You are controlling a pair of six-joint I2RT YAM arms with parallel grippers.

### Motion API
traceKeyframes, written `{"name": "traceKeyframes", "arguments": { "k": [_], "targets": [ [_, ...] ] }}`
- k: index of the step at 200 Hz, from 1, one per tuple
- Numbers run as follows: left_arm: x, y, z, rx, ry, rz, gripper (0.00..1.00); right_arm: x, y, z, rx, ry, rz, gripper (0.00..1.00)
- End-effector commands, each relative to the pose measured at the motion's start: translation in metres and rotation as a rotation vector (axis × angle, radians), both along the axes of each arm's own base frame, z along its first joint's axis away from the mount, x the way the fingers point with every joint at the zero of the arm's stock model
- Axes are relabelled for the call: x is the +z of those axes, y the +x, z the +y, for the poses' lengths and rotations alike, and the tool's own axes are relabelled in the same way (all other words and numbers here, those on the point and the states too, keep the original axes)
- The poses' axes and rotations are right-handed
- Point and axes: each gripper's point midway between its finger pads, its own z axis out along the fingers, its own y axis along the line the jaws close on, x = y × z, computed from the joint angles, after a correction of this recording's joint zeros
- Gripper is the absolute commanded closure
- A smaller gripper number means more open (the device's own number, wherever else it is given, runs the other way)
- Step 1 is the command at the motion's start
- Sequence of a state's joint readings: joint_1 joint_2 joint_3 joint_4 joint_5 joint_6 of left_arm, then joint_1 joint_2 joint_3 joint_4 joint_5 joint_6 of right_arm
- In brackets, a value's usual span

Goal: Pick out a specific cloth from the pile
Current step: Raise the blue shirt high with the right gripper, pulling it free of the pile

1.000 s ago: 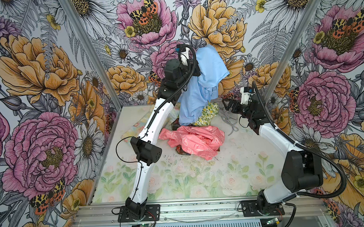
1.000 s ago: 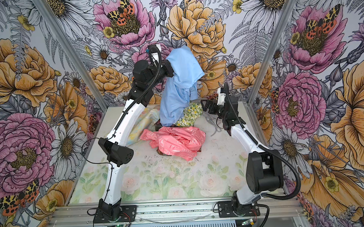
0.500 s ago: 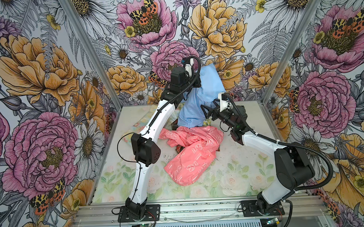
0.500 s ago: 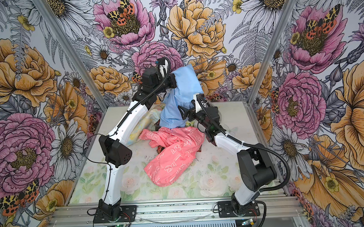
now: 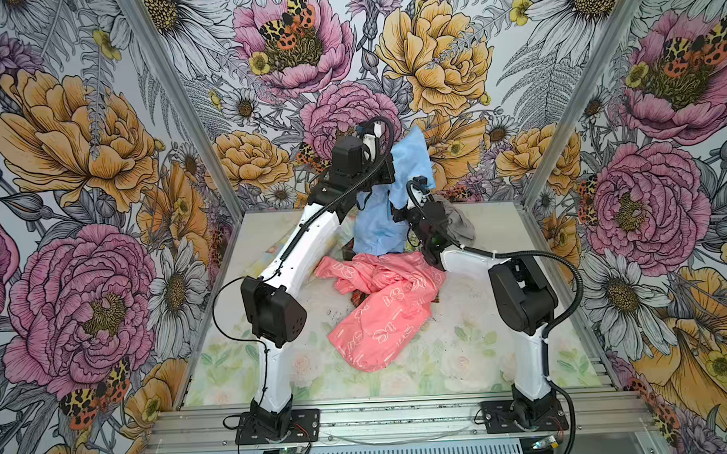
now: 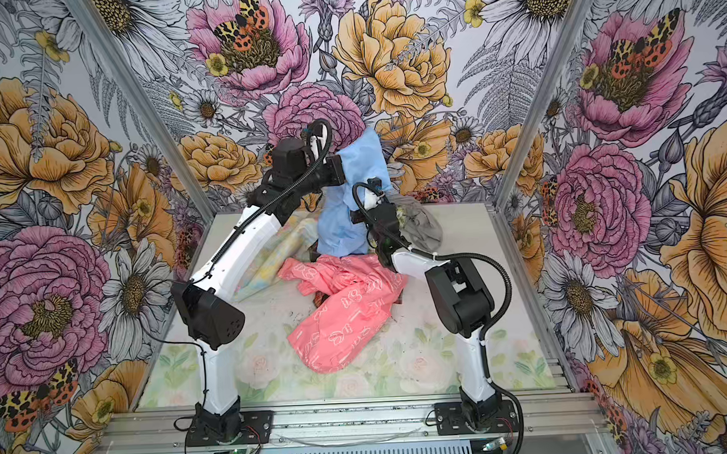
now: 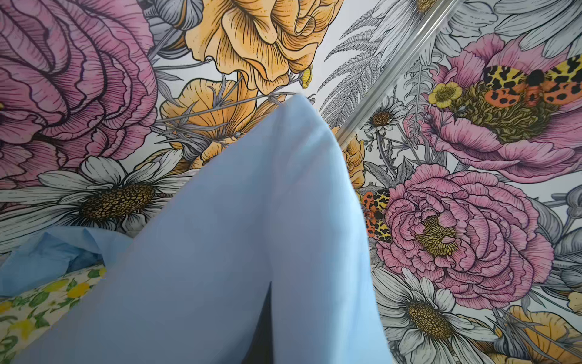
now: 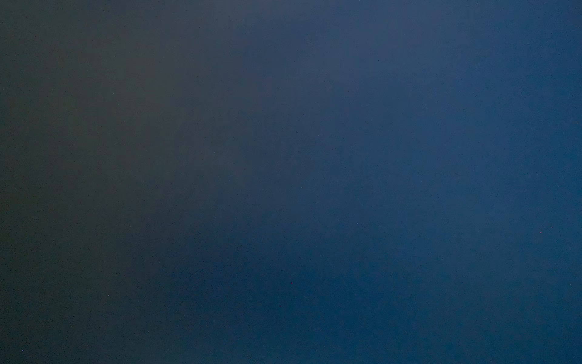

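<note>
Cloth (image 5: 376, 231), light and limp, hangs pinched in the left tool (image 5: 388, 172); right tool (image 5: 398, 213), grip unclear, meets its graspable mid-fold.

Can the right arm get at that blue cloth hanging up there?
Probably yes. The right tool sits against the blue cloth, which hangs from the left tool, with nothing between them. Its wrist view shows only blue.
</note>
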State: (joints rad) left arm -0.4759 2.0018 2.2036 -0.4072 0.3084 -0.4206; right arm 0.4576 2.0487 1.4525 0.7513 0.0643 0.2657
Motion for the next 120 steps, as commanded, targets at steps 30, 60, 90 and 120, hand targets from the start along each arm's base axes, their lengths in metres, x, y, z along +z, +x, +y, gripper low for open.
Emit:
{"name": "traceKeyframes", "arguments": {
  "k": [30,60,90,120],
  "targets": [
    [-0.027,0.004,0.032,0.019,0.065,0.033,1.0,0.114,-0.024,-0.055,-0.003,0.25,0.041,1.0],
    [-0.053,0.005,0.021,-0.008,0.084,0.057,0.93,0.152,-0.032,-0.103,-0.019,0.43,0.13,1.0],
    [-0.074,-0.001,0.006,-0.037,0.102,0.055,0.62,0.184,-0.043,-0.155,-0.048,0.583,0.16,1.0],
    [-0.089,-0.011,-0.01,-0.075,0.106,0.051,0.51,0.222,-0.064,-0.198,-0.096,0.602,0.131,1.0]
  ]
}}
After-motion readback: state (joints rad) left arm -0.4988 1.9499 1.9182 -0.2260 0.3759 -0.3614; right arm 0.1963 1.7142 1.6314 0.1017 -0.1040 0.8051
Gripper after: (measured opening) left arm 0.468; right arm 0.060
